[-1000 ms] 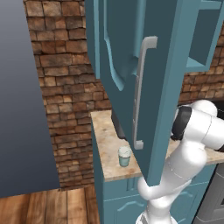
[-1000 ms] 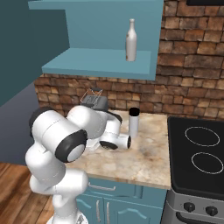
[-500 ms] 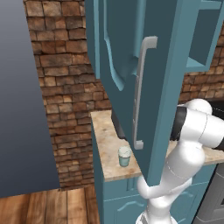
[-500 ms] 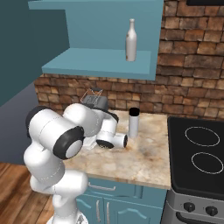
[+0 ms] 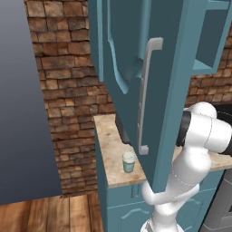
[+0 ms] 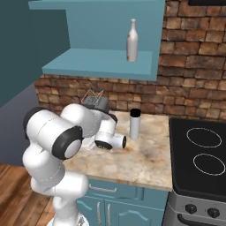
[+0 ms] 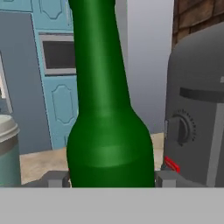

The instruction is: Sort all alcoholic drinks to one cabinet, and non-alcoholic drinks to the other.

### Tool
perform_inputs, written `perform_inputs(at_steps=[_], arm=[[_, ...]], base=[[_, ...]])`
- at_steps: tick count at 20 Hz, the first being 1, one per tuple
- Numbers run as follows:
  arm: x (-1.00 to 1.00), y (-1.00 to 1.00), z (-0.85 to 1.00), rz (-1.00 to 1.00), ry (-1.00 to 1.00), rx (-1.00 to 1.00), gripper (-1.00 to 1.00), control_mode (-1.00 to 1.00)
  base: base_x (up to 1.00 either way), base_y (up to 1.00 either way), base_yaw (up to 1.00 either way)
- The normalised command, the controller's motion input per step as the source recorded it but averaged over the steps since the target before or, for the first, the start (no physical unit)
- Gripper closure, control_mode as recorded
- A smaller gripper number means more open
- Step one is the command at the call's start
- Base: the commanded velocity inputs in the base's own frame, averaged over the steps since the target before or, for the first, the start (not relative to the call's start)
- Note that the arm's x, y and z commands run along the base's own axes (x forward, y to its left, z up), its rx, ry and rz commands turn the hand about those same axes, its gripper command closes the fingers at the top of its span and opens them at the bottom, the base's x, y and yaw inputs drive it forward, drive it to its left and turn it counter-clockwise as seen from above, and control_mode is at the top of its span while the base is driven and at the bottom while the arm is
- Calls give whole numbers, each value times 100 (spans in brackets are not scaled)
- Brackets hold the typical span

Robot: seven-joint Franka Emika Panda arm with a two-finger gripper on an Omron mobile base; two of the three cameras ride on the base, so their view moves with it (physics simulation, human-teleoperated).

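Looking along the gripper (image 7: 112, 178), the hand view has a green bottle (image 7: 107, 131) upright between the two fingertips (image 7: 54, 178). Each tip lies against one side of the bottle's wide body, so the jaws are clamped on the green bottle. The bottle's neck runs out of the top of that view. Beside it stands a dark grey appliance (image 7: 197, 113) with a round dial and a small red lever; the ticks around the dial are too blurred to read. On the bottle's other side stands a pale lidded cup (image 7: 5, 148) with a greenish band.

The left base view gives the cup (image 5: 129, 161) on the near left part of the beige counter (image 5: 111, 136). An open teal cabinet door (image 5: 131, 54) with a grey handle (image 5: 145, 95) hangs in front of most of the counter and hides the hand. The white arm (image 5: 199, 136) reaches in behind the door.

The right base view shows the other drinks. A cream-white narrow-necked bottle (image 6: 132, 39) stands on the teal cabinet shelf (image 6: 88, 62) above the counter. A white flask with a black cap (image 6: 134, 124) stands upright on the counter, just right of the arm's wrist (image 6: 110, 140). A black stove (image 6: 198, 154) lies to the far right. The arm's own links cover the hand there.
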Motion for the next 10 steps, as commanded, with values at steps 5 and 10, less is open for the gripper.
perform_inputs(at_steps=[5,10], arm=[[-3,0,43,0,5,0,100,-100],[-30,-21,92,-3,0,1,100,-100]], base=[[0,0,0],[0,0,0]])
